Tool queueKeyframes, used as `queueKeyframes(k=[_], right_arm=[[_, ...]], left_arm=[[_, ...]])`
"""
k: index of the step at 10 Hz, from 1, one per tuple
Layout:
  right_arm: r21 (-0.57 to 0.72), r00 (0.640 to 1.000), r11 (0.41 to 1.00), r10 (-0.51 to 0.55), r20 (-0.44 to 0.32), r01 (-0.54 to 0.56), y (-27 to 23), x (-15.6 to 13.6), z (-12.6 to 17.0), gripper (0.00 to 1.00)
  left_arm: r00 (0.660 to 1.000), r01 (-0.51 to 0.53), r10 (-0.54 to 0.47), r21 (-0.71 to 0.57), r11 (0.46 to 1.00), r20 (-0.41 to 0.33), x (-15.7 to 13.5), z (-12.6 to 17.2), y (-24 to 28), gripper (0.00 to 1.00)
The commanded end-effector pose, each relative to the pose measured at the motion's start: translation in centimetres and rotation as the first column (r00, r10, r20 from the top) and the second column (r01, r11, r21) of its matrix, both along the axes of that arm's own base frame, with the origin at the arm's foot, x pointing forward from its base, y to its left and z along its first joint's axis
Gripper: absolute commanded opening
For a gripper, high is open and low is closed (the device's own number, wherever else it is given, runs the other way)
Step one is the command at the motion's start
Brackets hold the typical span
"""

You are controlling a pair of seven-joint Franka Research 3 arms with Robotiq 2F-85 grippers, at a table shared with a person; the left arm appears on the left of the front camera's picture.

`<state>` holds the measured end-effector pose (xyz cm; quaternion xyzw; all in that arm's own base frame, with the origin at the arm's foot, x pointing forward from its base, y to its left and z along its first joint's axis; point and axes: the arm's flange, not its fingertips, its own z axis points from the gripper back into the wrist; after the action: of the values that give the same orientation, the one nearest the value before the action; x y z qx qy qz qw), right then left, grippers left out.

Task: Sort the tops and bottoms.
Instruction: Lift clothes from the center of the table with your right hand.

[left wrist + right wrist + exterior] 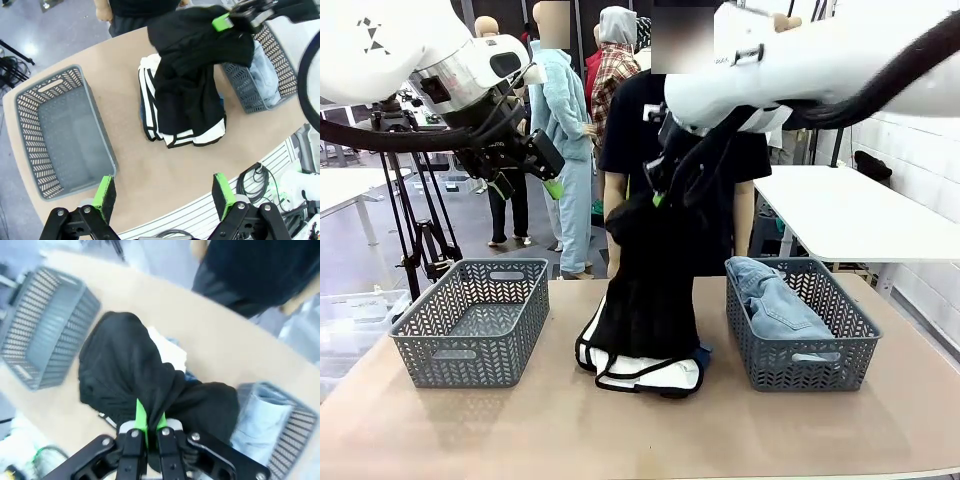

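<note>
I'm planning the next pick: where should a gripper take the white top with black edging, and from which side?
Probably pinch the white top at its near folded edge, straight down from the robot's side: it lies flat and bare there, while the black top, hanging from the shut right gripper, drapes over the rest.

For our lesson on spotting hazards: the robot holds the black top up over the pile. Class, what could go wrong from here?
1. The black top, pinched in the right gripper, hangs with its lower part on the white top; moving away could drag that along.
2. The gripper holds only a small bunch of cloth, so the top might slip.
3. The right basket already holds light denim; dropping the top there would mix the sorts.
</note>
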<state>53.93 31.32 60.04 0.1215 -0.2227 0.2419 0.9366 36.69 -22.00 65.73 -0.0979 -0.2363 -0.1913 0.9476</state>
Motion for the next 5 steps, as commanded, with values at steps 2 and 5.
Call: queueKeyframes(k=[2,5], right_arm=[[-0.056,0.984,0.996,-0.055,0.170,0.065,0.2,-4.3,0.8,0.00],[-0.071,0.973,0.996,-0.031,0.229,0.048,0.4,-7.9,3.1,0.00]], left_arm=[[1.000,-0.004,0.004,0.002,1.000,0.005,-0.1,-0.1,0.2,1.00],[1.000,-0.004,0.004,0.002,1.000,0.005,-0.1,-0.1,0.2,1.00]])
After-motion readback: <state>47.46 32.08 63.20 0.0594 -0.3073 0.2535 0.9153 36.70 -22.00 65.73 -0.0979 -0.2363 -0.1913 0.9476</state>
